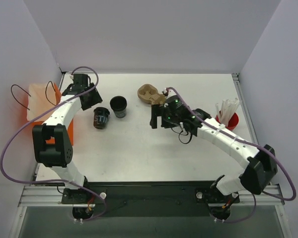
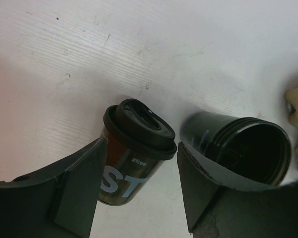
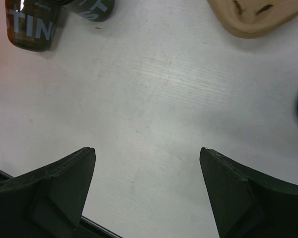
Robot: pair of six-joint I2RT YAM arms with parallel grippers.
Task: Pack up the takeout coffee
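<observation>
The takeout coffee (image 2: 134,151), a small black cup with a black lid and pale lettering, stands on the white table (image 1: 154,148) left of centre (image 1: 101,118). My left gripper (image 2: 141,144) is open with its fingers either side of the cup. The left finger (image 2: 82,188) is close against the cup and the right finger (image 2: 198,186) stands clear of it. In the top view this gripper (image 1: 99,109) reaches in from behind the cup. My right gripper (image 3: 147,149) is open and empty over bare table near the middle (image 1: 154,117). The lidded cup also shows in the right wrist view (image 3: 32,25).
A like black cup with no lid (image 1: 118,106) stands just right of the coffee (image 2: 243,148). An orange bag (image 1: 48,111) stands open at the left edge. A tan cardboard cup carrier (image 1: 150,94) lies at the back. A red cup of straws (image 1: 228,118) is at the right.
</observation>
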